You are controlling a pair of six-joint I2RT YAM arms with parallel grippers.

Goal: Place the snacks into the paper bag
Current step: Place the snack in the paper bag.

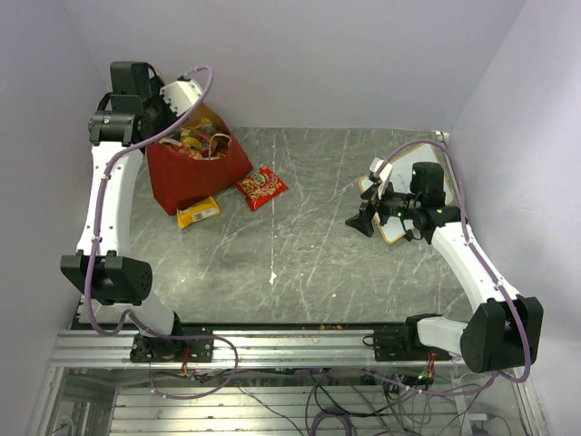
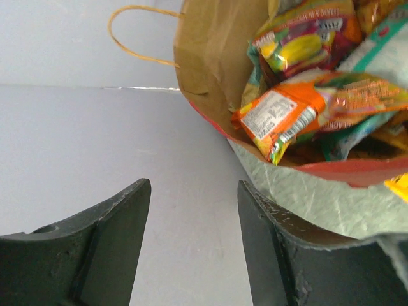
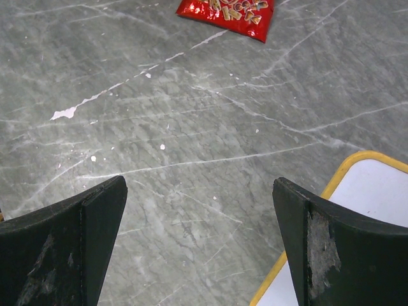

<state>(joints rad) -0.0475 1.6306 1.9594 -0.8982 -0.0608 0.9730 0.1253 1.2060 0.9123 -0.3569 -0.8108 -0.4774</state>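
The red paper bag [image 1: 195, 177] stands at the far left, and its brown inside [image 2: 213, 57] shows in the left wrist view. Several snacks lie in it, among them an orange packet [image 2: 287, 118] and a multicolour one [image 2: 306, 32]. My left gripper [image 1: 166, 127] hangs over the bag's back left rim. Its jaws [image 2: 194, 191] are open with nothing between them. A red packet [image 1: 261, 187] [image 3: 226, 14] lies flat on the table right of the bag. A yellow packet [image 1: 199, 213] lies at the bag's front foot. My right gripper [image 1: 363, 221] [image 3: 199, 191] is open and empty, well above bare table.
A white board with an orange edge [image 1: 399, 213] [image 3: 363, 210] lies under the right wrist, at the right side. The bag's thin loop handle [image 2: 137, 32] sticks out toward the back wall. Walls close in the table at the left, back and right.
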